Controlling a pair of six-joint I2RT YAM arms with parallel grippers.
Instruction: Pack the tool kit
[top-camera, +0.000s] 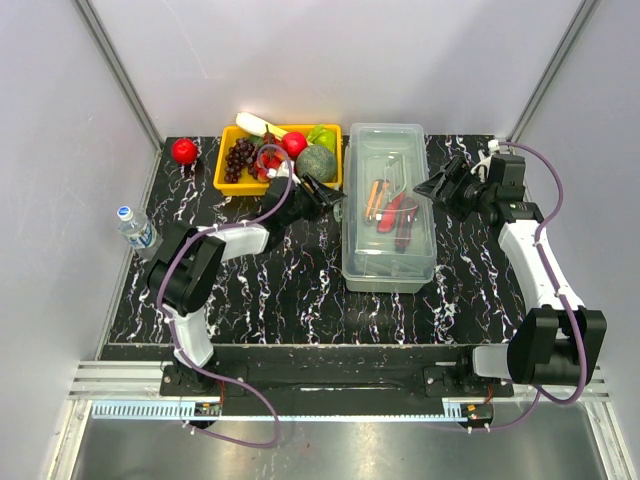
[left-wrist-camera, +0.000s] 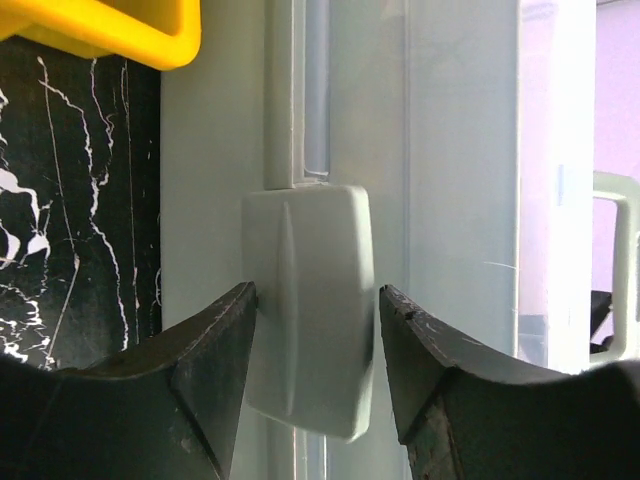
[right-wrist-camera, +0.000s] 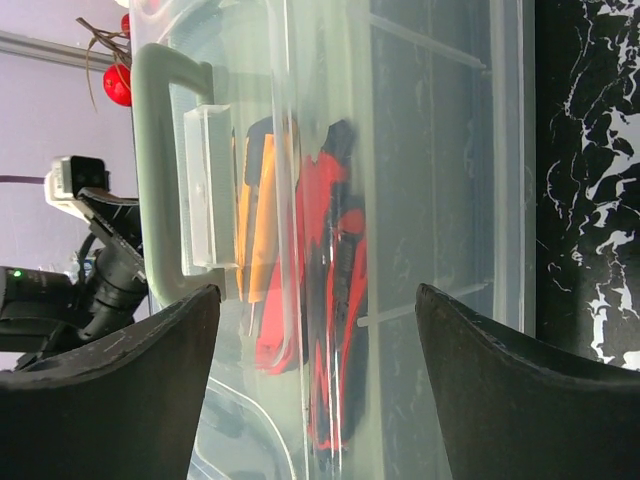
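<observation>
The tool kit's toolbox (top-camera: 388, 262) lies lengthwise mid-table with its clear lid down. Red- and orange-handled tools (top-camera: 390, 210) show through the lid. My left gripper (top-camera: 335, 195) is at the box's left side. In the left wrist view its fingers (left-wrist-camera: 318, 300) sit on both sides of the grey latch (left-wrist-camera: 305, 300), closed in on it. My right gripper (top-camera: 425, 187) hovers at the box's right side. Its jaws (right-wrist-camera: 318, 300) stand wide open, facing the box wall (right-wrist-camera: 450, 150), the handle (right-wrist-camera: 155, 170) and the tools (right-wrist-camera: 325, 300) inside, and hold nothing.
A yellow tray (top-camera: 222, 172) of fruit stands just left of the toolbox, close behind my left gripper, and its corner (left-wrist-camera: 110, 30) shows in the left wrist view. A red apple (top-camera: 184, 150) lies at the back left, a water bottle (top-camera: 133, 228) at the left edge. Walls enclose the table.
</observation>
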